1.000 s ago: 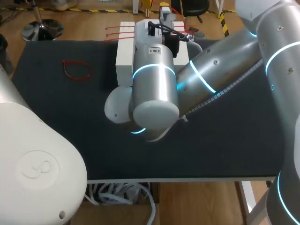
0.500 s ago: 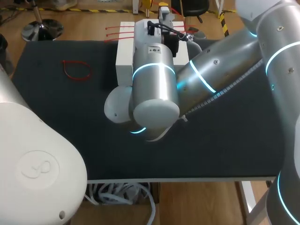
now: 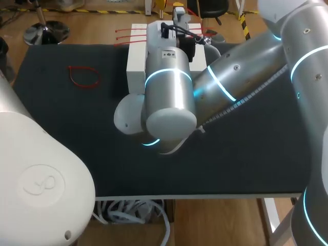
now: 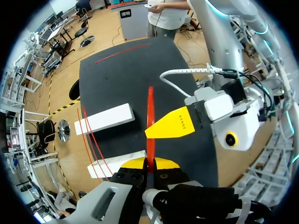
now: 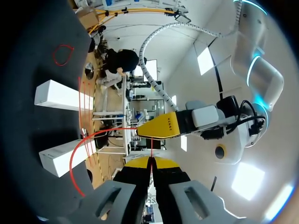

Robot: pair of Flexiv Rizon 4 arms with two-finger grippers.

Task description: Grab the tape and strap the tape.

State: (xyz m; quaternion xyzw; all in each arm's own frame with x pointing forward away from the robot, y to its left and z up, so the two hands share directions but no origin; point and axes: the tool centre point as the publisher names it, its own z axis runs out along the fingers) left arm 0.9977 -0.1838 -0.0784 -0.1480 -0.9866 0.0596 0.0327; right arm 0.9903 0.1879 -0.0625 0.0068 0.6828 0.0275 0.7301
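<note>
A red strap runs straight out from between the yellow tips of my left gripper, which is shut on it. Just ahead, one yellow finger of my right arm's gripper lies against the same strap. In the right wrist view my right gripper is shut on a thin red strap. That strap bends past the left arm's yellow finger and curves in a wide loop down toward the table. In the head view my right arm partly hides both grippers and the strap.
Two long white blocks lie on the dark table, partly covered by the arm in the head view. Spare red straps lie by them. A closed red loop sits at the far left.
</note>
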